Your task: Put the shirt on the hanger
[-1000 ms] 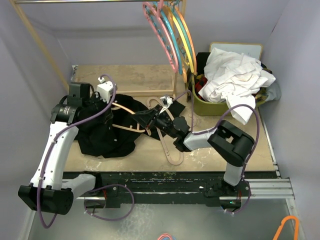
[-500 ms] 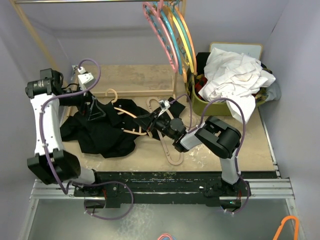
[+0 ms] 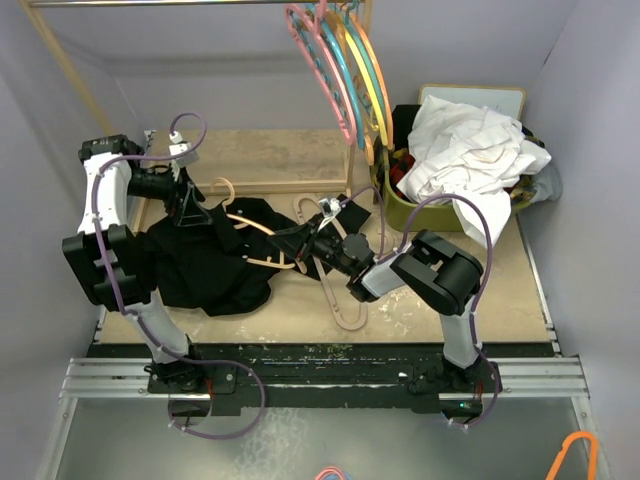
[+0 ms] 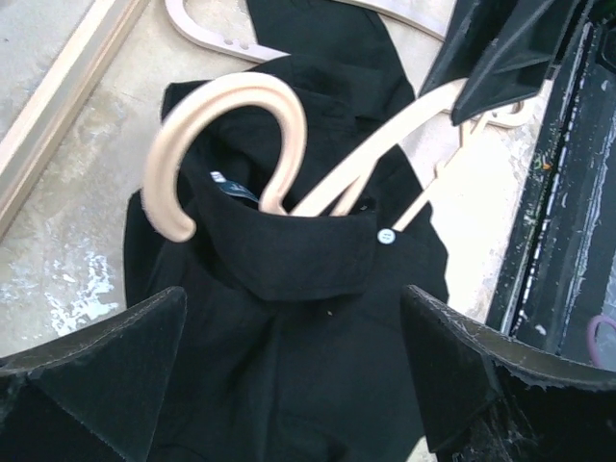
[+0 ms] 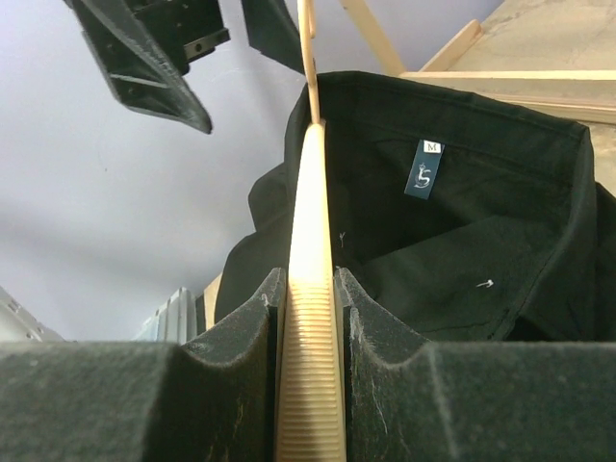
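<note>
The black shirt point(image 3: 205, 270) lies crumpled on the table's left side, its collar point(image 4: 289, 255) facing up. The cream hanger point(image 3: 250, 225) is partly inside the neck opening, and its hook point(image 4: 226, 120) sticks out above the collar. My right gripper point(image 3: 297, 243) is shut on one arm of the hanger point(image 5: 310, 366), the ribbed bar pinched between both pads. My left gripper point(image 3: 189, 214) hovers open just above the shirt point(image 4: 289, 385), with nothing between its fingers point(image 4: 462, 375). It also shows in the right wrist view as the left gripper point(image 5: 144, 58).
A pinkish-tan hanger point(image 3: 343, 295) lies on the table near the right arm. Coloured hangers point(image 3: 345, 70) hang from the wooden rack point(image 3: 60, 60) at the back. A green basket point(image 3: 425, 215) heaped with white cloth point(image 3: 470, 150) stands at the back right.
My left gripper has opened, letting go at the hanger's hook, and drawn back to the left above the shirt. The left arm has folded upright. The right gripper keeps its grip.
</note>
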